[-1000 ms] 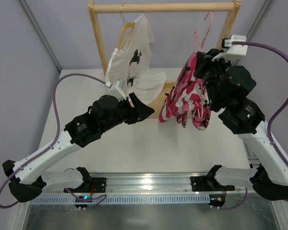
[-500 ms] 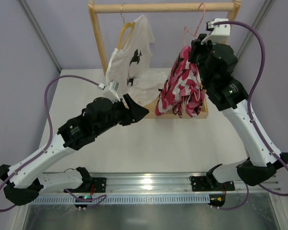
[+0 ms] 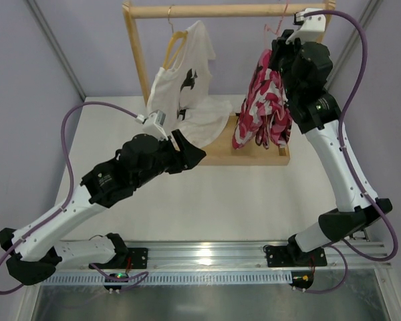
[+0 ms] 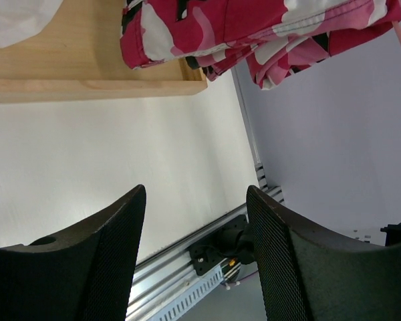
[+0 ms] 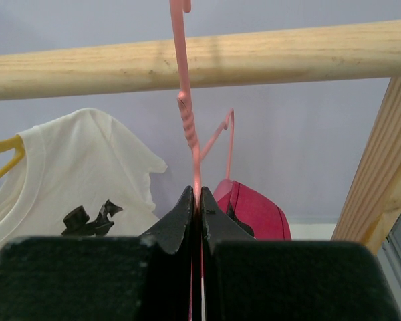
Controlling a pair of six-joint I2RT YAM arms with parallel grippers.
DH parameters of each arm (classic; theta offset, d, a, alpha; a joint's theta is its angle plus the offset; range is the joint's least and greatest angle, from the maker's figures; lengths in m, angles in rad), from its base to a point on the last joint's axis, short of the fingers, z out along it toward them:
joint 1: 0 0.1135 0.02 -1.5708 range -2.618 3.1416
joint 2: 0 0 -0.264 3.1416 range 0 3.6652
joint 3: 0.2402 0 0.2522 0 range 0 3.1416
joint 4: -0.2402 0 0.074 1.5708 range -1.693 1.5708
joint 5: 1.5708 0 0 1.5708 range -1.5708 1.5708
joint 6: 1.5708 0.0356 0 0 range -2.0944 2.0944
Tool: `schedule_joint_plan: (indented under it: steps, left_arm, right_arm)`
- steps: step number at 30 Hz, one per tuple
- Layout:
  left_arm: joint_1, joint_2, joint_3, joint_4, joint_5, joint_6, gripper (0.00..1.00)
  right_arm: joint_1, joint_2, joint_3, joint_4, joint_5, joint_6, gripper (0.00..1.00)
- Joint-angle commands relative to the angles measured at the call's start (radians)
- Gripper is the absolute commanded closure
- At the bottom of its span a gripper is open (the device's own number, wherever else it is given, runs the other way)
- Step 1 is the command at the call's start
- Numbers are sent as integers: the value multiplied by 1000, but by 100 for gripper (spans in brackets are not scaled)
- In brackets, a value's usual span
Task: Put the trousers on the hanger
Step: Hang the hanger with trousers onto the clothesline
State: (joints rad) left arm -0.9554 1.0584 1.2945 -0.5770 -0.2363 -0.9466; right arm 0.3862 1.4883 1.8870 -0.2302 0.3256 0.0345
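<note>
The pink, white and black camouflage trousers (image 3: 264, 107) hang folded over the thin pink wire hanger (image 3: 275, 27), lifted off the table at the rack's right end. My right gripper (image 5: 198, 194) is shut on the hanger (image 5: 189, 120) just below its twisted neck. Its hook rises in front of the wooden rail (image 5: 301, 57), and the hook's top is cut off by the frame edge. My left gripper (image 3: 194, 155) stands open and empty over the table, left of the hanging cloth. Above its fingers, the left wrist view shows the trousers (image 4: 254, 27).
A white T-shirt with a black print (image 3: 187, 87) hangs on a yellow hanger (image 3: 176, 43) from the rail (image 3: 214, 10) at the left. The rack's wooden base (image 3: 254, 152) lies on the white table, with its right post (image 5: 381, 167) close to my right gripper.
My right arm has moved the hanger with the trousers back, toward the rail. The left arm has barely moved.
</note>
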Motion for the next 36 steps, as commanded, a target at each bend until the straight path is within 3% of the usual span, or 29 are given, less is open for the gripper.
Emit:
schedule_joint_plan:
  steps: [1,6,13,14,17,20,22,24,25,27,30,31,36]
  left_arm:
    - [-2,12,34,2,-24,28,37]
    - [0,38,38,-4,-38,54,36]
    - [6,81,37,11,-34,74,35]
    - [6,84,37,14,-35,77,34]
    - [7,98,37,17,-34,97,30]
    - [23,110,61,9,-35,123,27]
    - [39,118,83,-4,-32,144,25]
    - [49,127,123,-20,-24,163,16]
    - [55,129,137,-36,-12,176,1]
    - [56,132,176,-63,-12,213,0]
    - [58,103,183,-89,-9,250,0]
    - [58,91,166,-90,-6,258,0]
    - [58,-49,40,-72,28,273,0]
  right_arm:
    - [-27,19,127,190,-52,21,96]
    - [-46,105,178,166,-68,16,96]
    - [-55,57,-1,201,-51,51,96]
    - [-56,49,-17,201,-63,50,92]
    - [-58,-5,-8,111,-74,60,61]
    - [-56,-58,1,-16,-62,91,48]
    - [-56,-117,6,-172,-16,146,31]
    - [-56,-163,-6,-295,-22,224,19]
    - [-58,-189,-41,-414,-36,255,17]
    - [-56,-294,-110,-501,-130,326,1]
    - [-55,-498,-345,-522,-252,410,0]
    - [-56,-560,-471,-479,-378,451,0]
    - [-55,-814,-637,-524,-442,478,0]
